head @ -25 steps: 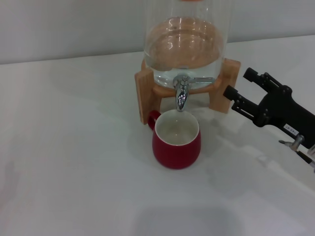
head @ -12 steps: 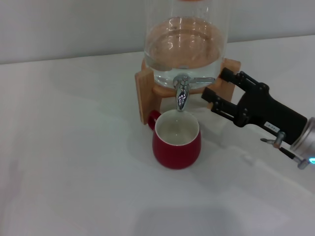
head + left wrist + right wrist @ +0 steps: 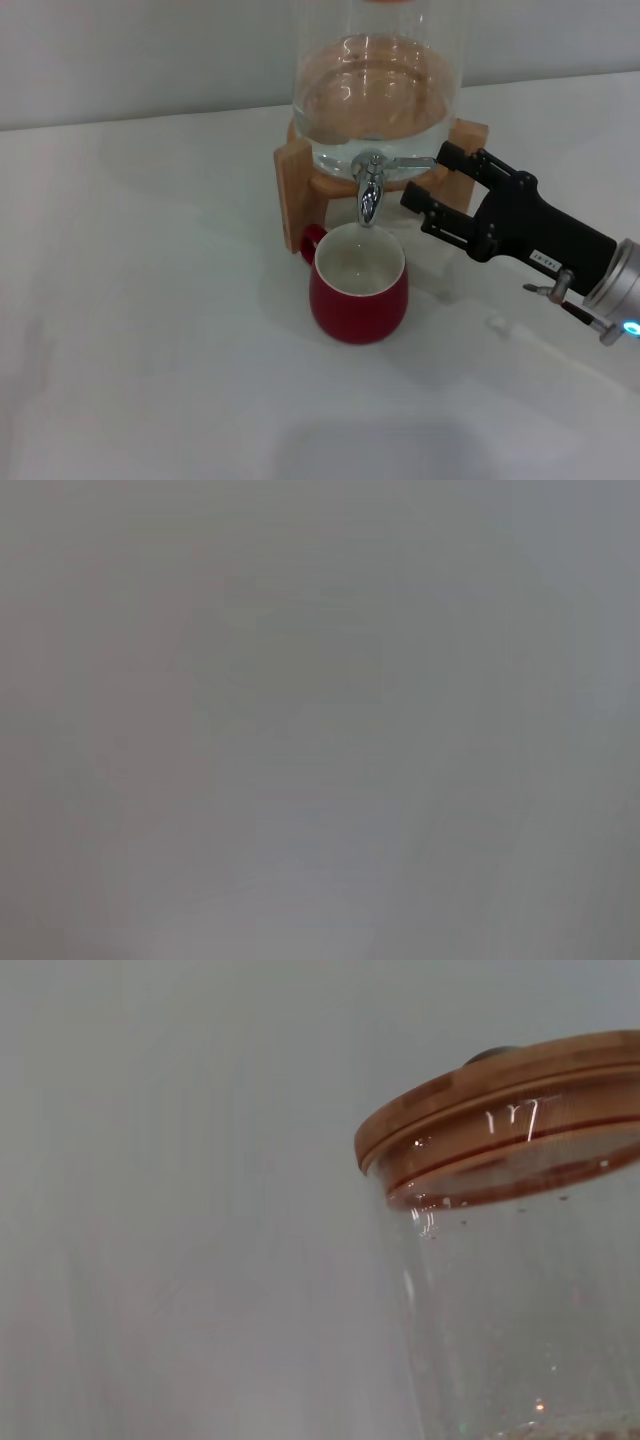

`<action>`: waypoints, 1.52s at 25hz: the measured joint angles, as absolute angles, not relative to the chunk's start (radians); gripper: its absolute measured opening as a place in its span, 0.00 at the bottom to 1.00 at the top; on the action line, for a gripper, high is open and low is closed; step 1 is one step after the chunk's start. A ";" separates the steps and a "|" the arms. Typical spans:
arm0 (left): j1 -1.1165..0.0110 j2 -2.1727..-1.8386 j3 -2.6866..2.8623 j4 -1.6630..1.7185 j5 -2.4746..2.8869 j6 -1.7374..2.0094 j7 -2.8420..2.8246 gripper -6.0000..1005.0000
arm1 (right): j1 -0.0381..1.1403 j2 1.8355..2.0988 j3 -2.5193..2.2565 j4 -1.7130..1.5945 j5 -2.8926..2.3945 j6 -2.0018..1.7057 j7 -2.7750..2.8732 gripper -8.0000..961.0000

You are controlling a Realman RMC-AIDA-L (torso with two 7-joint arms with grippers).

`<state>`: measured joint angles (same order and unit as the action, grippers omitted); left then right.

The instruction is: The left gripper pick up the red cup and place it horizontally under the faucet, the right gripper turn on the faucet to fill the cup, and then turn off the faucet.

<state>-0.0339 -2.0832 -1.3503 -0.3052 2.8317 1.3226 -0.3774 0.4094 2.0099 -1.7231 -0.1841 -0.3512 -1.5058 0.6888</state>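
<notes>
The red cup (image 3: pixel 358 290) stands upright on the white table, its white inside right below the spout of the chrome faucet (image 3: pixel 369 192). The faucet's thin lever (image 3: pixel 412 160) points to the right. My right gripper (image 3: pixel 428 175), all black with a small white label, reaches in from the right. It is open, with the tip of the lever between its fingers (image 3: pixel 452 155). The left gripper is out of view; the left wrist view shows only a plain grey surface.
The glass dispenser (image 3: pixel 375 85) holds water and rests on a wooden stand (image 3: pixel 296 190) at the back. The right wrist view shows its wooden lid (image 3: pixel 500 1100) and glass wall. White table (image 3: pixel 150 300) spreads to the left and front.
My right gripper has moved left from the right edge up to the faucet's lever, staying open. The cup and faucet have not moved.
</notes>
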 joint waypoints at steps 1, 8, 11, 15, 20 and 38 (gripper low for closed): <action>-0.035 -2.083 -1.350 -0.305 2.832 1.323 -0.377 0.88 | 0.410 2.010 -1.726 -0.184 -0.351 -1.508 0.690 0.84; -0.039 -2.083 -1.339 -0.305 2.833 1.322 -0.377 0.88 | 0.413 2.007 -1.747 -0.184 -0.351 -1.524 0.702 0.84; -0.040 -2.083 -1.335 -0.305 2.833 1.323 -0.377 0.88 | 0.412 2.006 -1.754 -0.184 -0.351 -1.534 0.710 0.84; -0.039 -2.083 -1.334 -0.305 2.833 1.323 -0.377 0.88 | 0.413 2.004 -1.770 -0.184 -0.351 -1.545 0.715 0.84; -0.036 -2.083 -1.333 -0.305 2.833 1.324 -0.377 0.88 | 0.412 2.005 -1.783 -0.184 -0.351 -1.557 0.720 0.84; -0.037 -2.083 -1.322 -0.305 2.833 1.325 -0.377 0.88 | 0.404 2.011 -1.821 -0.184 -0.353 -1.601 0.726 0.84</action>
<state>-0.0374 -2.0831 -1.3223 -0.3052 2.8332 1.3250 -0.3773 0.4035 2.0109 -1.8208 -0.1840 -0.3530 -1.6006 0.7256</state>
